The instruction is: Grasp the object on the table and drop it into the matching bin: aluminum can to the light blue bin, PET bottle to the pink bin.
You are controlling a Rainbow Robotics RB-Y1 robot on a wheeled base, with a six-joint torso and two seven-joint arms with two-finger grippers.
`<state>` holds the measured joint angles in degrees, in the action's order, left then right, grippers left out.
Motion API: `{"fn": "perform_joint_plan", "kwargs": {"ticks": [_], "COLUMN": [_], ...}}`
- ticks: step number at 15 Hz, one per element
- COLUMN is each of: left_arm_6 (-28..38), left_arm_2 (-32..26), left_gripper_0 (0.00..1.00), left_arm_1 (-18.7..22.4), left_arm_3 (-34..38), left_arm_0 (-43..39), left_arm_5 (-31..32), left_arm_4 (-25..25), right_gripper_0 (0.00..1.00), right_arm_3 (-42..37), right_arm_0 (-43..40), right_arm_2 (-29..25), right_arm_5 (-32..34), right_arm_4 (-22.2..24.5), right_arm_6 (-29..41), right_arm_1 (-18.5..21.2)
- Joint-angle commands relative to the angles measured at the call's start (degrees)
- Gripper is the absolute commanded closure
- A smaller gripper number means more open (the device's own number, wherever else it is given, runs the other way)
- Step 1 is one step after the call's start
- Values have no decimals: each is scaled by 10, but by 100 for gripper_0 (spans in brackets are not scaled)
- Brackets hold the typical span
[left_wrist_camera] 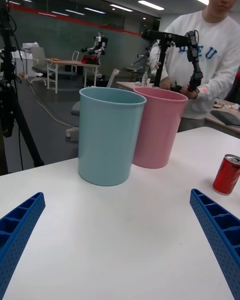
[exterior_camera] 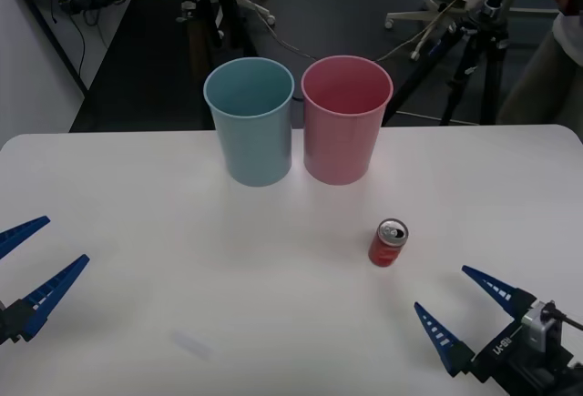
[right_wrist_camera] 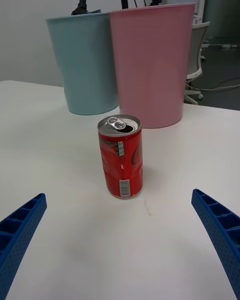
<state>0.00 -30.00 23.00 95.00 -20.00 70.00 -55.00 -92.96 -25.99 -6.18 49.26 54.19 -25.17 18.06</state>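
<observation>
One aluminum can (exterior_camera: 388,242) upright, top up; right end effector (exterior_camera: 462,302) wide open, empty.

Even overhead light, soft shadows.
Ceiling strip lights (left_wrist_camera: 150,4) glow; the table (exterior_camera: 137,232) shines pale, and beyond the fingers the can (right_wrist_camera: 120,156) stands sharp.

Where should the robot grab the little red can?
Best around the middle of the red can, on its round sides. It stands upright on the table, so its sides are free. The right pincer is open, nearest and facing it, so it could probably come in level from the robot's side.
</observation>
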Motion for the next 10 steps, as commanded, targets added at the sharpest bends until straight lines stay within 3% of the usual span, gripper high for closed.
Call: {"fn": "perform_joint_plan", "kwargs": {"ticks": [1, 6, 10], "left_arm_6": [0, 0, 0], "left_arm_2": [0, 0, 0], "left_gripper_0": [0, 0, 0], "left_arm_1": [0, 0, 0], "left_arm_3": [0, 0, 0], "left_arm_0": [0, 0, 0], "left_arm_5": [0, 0, 0], "left_arm_4": [0, 0, 0], "right_gripper_0": [0, 0, 0], "right_arm_3": [45, 134, 148], "right_arm_0": [45, 125, 148], "right_arm_2": [6, 28, 38], "right_arm_5": [-3, -4, -28], "right_arm_4": [13, 24, 36], "right_arm_6": [-12, -38, -54], "right_arm_1": [-24, -40, -58]}}
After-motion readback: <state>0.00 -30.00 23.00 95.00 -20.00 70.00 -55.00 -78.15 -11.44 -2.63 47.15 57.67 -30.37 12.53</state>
